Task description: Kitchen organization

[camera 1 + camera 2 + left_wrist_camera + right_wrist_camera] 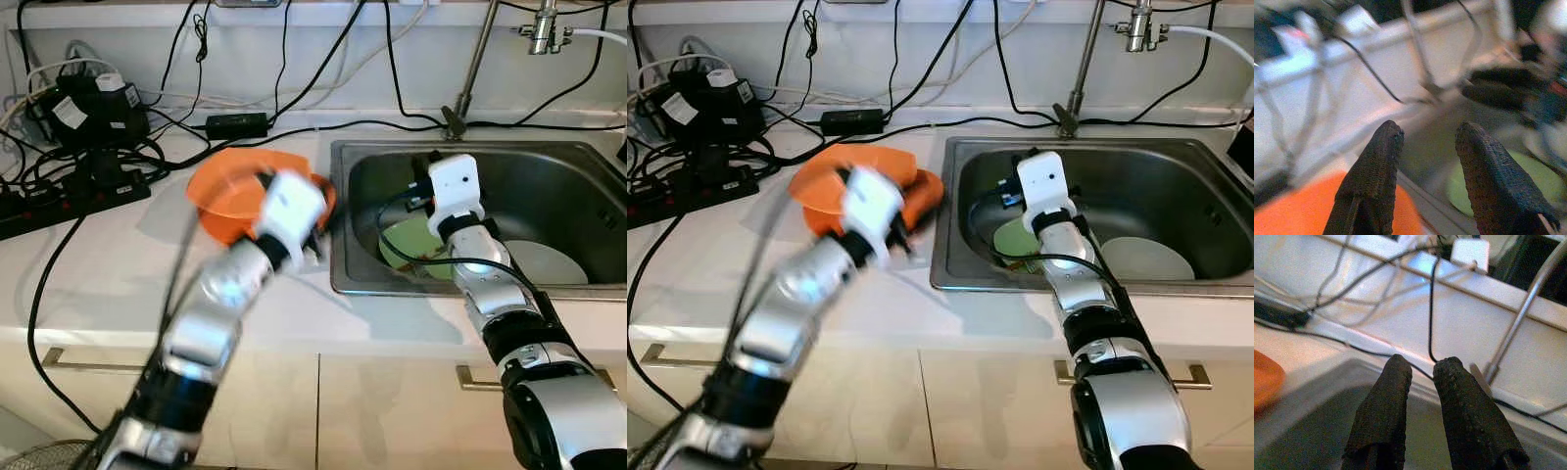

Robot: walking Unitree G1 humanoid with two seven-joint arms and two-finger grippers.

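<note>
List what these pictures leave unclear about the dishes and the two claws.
- Left claw: its arm is motion-blurred in both eye views, so contact with the orange bowl is unclear.
- Green plate: partly hidden behind the right arm in the sink.
- White plate: partly cut by the sink's front rim.
- Right claw: nothing between its nearly closed fingers.

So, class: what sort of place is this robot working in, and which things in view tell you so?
Most likely a home kitchen: a stainless steel sink set into a white countertop, with a round white plate in the basin and an orange plastic bowl beside it.
</note>
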